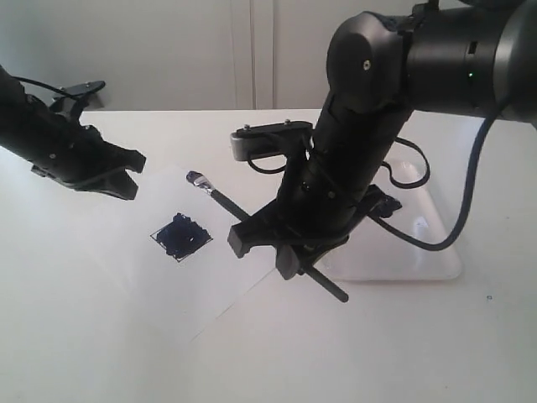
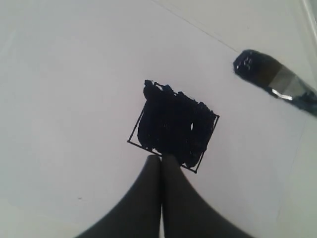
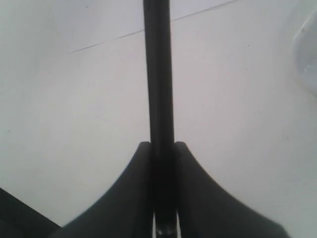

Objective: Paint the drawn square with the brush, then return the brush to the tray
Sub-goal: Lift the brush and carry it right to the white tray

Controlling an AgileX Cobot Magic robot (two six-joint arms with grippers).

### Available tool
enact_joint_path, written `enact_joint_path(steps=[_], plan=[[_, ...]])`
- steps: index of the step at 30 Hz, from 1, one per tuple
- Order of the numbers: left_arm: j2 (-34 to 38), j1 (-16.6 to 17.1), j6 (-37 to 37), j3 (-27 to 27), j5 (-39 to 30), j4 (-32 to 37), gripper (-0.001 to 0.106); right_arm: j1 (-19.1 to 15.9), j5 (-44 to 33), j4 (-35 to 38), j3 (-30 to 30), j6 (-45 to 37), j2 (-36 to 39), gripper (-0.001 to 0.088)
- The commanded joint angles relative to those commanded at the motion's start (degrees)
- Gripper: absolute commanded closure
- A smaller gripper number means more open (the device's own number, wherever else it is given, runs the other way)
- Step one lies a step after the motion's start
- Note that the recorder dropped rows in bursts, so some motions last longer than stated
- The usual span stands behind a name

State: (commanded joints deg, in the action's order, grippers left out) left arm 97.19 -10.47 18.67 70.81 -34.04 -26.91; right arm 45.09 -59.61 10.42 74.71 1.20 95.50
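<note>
Right tool: clamped on brush mid-handle, just beside tray. Brush axis diagonal, tail toward tray, head pointing away; filled drawn square farther out that way. Left tool: pressed together, empty, well apart from tray; right arm nearer.

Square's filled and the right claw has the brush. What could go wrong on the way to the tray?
1. The brush head is dark with paint over bare paper beside the drawn square; a dip or drip would mark outside the outline.
2. Its tail sticks out behind the right claw, near the tray rim; turning could knock it.
</note>
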Motion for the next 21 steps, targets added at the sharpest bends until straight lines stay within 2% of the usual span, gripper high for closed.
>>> enact_joint_path(steps=[5,12,21], plan=[[-4.5,0.0,-0.93,0.0,-3.24,2.04,0.105,0.0,0.23,-3.22,0.0,1.95,-3.03,0.0868],[-10.77,0.0,-2.41,0.0,-8.46,4.48,0.105,-0.11,-5.82,-12.8,-0.66,7.63,-6.19,0.0868],[-16.69,0.0,-2.66,-0.1,-11.64,4.87,0.105,-1.87,-8.18,-17.0,-4.7,14.88,-8.51,0.0868]])
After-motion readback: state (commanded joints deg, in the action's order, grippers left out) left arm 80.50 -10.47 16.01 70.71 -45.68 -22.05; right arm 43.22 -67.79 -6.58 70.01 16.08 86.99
